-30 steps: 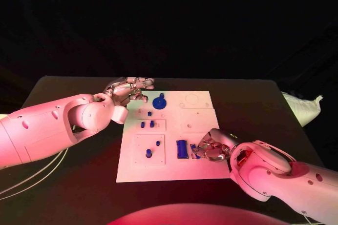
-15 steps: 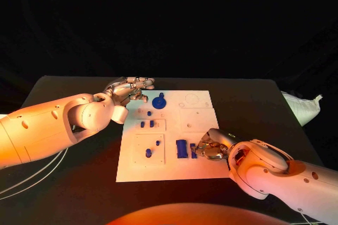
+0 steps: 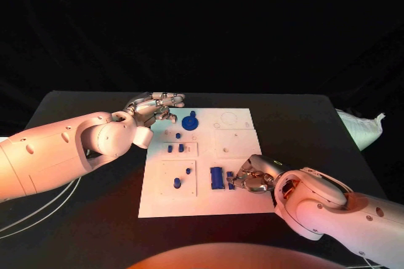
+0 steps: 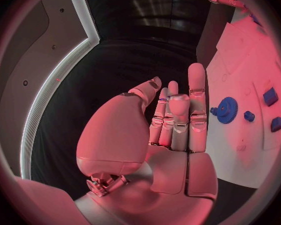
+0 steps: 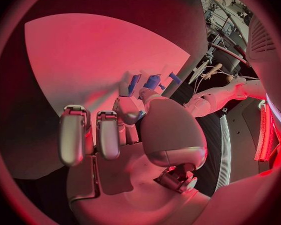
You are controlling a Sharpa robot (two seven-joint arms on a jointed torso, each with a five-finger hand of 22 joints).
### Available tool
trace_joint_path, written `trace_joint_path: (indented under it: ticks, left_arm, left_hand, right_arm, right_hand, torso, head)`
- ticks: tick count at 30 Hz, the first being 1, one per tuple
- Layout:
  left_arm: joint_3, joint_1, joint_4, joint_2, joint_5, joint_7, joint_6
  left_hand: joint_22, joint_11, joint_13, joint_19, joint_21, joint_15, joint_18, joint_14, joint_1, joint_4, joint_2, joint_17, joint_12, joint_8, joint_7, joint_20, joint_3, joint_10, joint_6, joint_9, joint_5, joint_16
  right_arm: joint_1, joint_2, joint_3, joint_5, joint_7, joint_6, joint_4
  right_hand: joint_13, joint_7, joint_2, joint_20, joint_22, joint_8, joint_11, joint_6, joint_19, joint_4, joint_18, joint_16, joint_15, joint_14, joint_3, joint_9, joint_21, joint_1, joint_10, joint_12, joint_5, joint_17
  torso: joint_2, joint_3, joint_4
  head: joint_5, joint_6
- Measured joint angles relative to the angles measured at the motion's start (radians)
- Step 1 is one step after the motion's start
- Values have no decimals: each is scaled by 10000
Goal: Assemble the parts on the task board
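The white task board (image 3: 236, 202) lies mid-table. A blue gear (image 3: 191, 123) stands near its far left corner, and my left hand (image 3: 156, 108) hovers just left of it, holding nothing. The left wrist view shows that left hand (image 4: 172, 125) with fingers straight, the gear (image 4: 227, 109) beyond them. At the board's near right my right hand (image 3: 253, 179) pinches a small blue part (image 3: 230, 180) right beside a taller blue block (image 3: 217, 178). In the right wrist view my right hand (image 5: 131, 130) curls thumb and a finger toward blue pieces (image 5: 150, 81).
Several small blue parts (image 3: 175, 147) sit in the board's left-hand recesses, with another blue part (image 3: 177, 182) nearer me. A white bag (image 3: 360, 129) lies at the table's right edge. Cables (image 3: 34, 213) trail off the near left.
My right hand has crept a little to the left, staying against the small blue part. The left arm has not moved.
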Motion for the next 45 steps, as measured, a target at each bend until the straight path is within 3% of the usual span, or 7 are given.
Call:
trace_joint_path:
  ticks: [12, 16, 20, 26, 34, 41, 45]
  left_arm:
    - [0, -32, -147, 45, -10, 5, 5]
    - [-2, -138, -220, 102, 0, 33, -14]
    - [-8, -243, -348, 216, 56, 94, -61]
    - [-6, -504, -599, 386, 278, 354, -286]
    - [-8, -784, -1262, 784, 667, 893, -704]
    - [-8, -902, -1625, 1050, 930, 1243, -990]
    - [-12, -902, -1599, 1029, 928, 1229, -1020]
  left_hand:
    - [-7, 5, -1, 0, -6, 11, -1, -104, 0, 0, 0, -182, 0, 40, 1, 0, 0, -5, -1, 0, 0, -13]
    - [-165, 73, -12, -426, -362, 87, 0, -1161, 0, -7, 0, -1824, 78, 107, 90, 115, -79, -223, -94, 0, 0, -1090]
    - [-562, 243, -183, -1467, -1102, 276, -2, -2441, 0, 29, 0, -2568, -32, 165, 145, 270, -115, -615, -180, 0, 0, -2150]
    - [-1697, 457, -770, -3455, -2749, 778, -2, -3817, 0, 104, 0, -4262, -707, 187, 233, 734, -94, -867, -271, -33, 0, -5341]
    - [-3367, 638, -989, -4715, -4263, 1199, 0, -3672, 0, 227, 0, -5610, -1959, -297, 143, 1499, -54, -523, -248, -33, 0, -8340]
    - [-4014, 641, -993, -4777, -4299, 1304, 165, -3447, 35, 252, 42, -5995, -2401, -477, 198, 1554, -86, -313, -120, -34, 0, -9185]
    - [-4621, 431, -1250, -5880, -4561, 1116, 76, -4691, -1746, 103, 365, -6153, -2654, -684, -54, 1228, -607, -1628, -1353, -311, -161, -9532]
  right_arm:
    - [278, -510, -11, 1080, 1253, -1052, -278]
    - [653, -540, 7, 2629, 2546, -1545, -897]
    - [1040, -338, 1, 5017, 4374, -1792, -1875]
    - [1445, 434, 5, 8407, 6753, -1751, -3652]
    - [1576, 1399, 4, 11299, 8689, -1195, -5503]
    - [1603, 1840, 2, 12268, 9394, -619, -6275]
    - [1625, 1805, -42, 12287, 9383, -664, -6216]
  right_hand:
    - [-1091, 475, -56, 145, -591, -675, 357, -1067, -192, -269, 4, -441, 191, 7, -515, -246, -370, 855, -780, -1895, -27, -1]
    - [-2329, 660, 87, 234, -1996, -812, 527, -1530, -809, -568, 177, -1247, 309, 17, -509, -421, -1306, 1583, -1636, -3844, -181, -856]
    - [-3923, 940, 235, 453, -6566, -812, 787, -1994, -2823, -948, 975, -5078, 575, -1178, -263, -629, -4899, 2467, -2767, -5866, -903, -5218]
    - [-6878, 1331, 245, 979, -8966, -812, 1307, -2229, -3662, -1163, 1023, -9350, 1122, -2312, 82, -959, -8117, 2995, -3505, -8336, -1475, -8030]
    - [-9286, 1473, 209, 1871, -10942, -852, 1749, -2626, -4853, -1614, 1022, -12730, 1932, -4062, 386, -1643, -11192, 3188, -3794, -9401, -1909, -10206]
    - [-10773, 1584, 489, 1772, -11729, -851, 1769, -2376, -3655, -2098, 1021, -13566, 1823, -2821, 339, -2148, -12066, 2907, -3520, -9439, -1910, -11361]
    - [-11000, 1319, 564, 1498, -12111, -1126, 1556, -3612, -5045, -2420, 953, -13751, 1417, -4322, 99, -2346, -12340, 1061, -4907, -9693, -2162, -11626]
  torso:
    - [-70, 10, -22]
    - [-167, 15, -47]
    - [-337, 12, -79]
    - [-663, 11, -165]
    - [-1024, 39, -261]
    - [-1199, 89, -269]
    - [-1202, 96, -262]
  head:
    - [-17, 107]
    - [-34, 188]
    - [-52, 323]
    - [-35, 648]
    - [10, 1090]
    - [71, 1237]
    - [70, 1253]
